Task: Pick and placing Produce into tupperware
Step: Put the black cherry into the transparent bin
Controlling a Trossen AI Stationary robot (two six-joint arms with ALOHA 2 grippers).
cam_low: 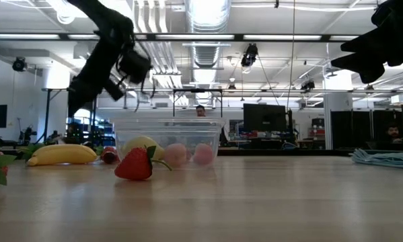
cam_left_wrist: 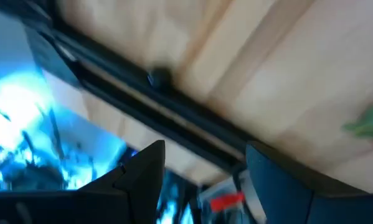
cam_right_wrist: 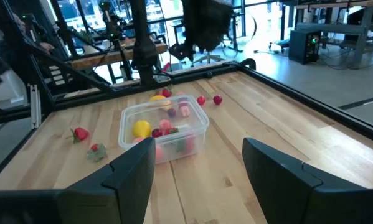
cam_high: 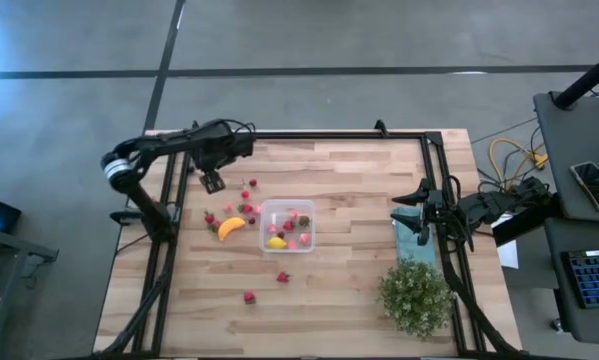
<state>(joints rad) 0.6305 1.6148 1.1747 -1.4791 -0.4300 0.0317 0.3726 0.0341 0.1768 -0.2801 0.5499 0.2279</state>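
Observation:
The clear tupperware point(cam_high: 287, 226) point(cam_right_wrist: 164, 129) point(cam_low: 167, 140) stands near the table's middle with a yellow lemon point(cam_high: 276, 241) point(cam_right_wrist: 141, 129) and pink and red berries inside. An orange-yellow curved piece point(cam_high: 231, 227) point(cam_low: 61, 154) and several red berries point(cam_high: 249, 186) lie left of it. Two berries point(cam_high: 282, 277) point(cam_high: 249, 296) lie nearer the near edge, and one strawberry point(cam_low: 135, 165) shows large in the low view. My left gripper point(cam_high: 212, 182) point(cam_left_wrist: 205, 180) hovers open above the far left part of the table, holding nothing. My right gripper point(cam_high: 411, 200) point(cam_right_wrist: 202, 165) is open and raised at the right side, facing the tupperware.
A green bushy plant point(cam_high: 416, 297) stands at the near right corner. A teal cloth point(cam_high: 416, 238) point(cam_low: 386, 158) lies beneath the right arm. A black frame rail point(cam_left_wrist: 161, 112) runs along the table's edges. Bare wood lies between the tupperware and the cloth.

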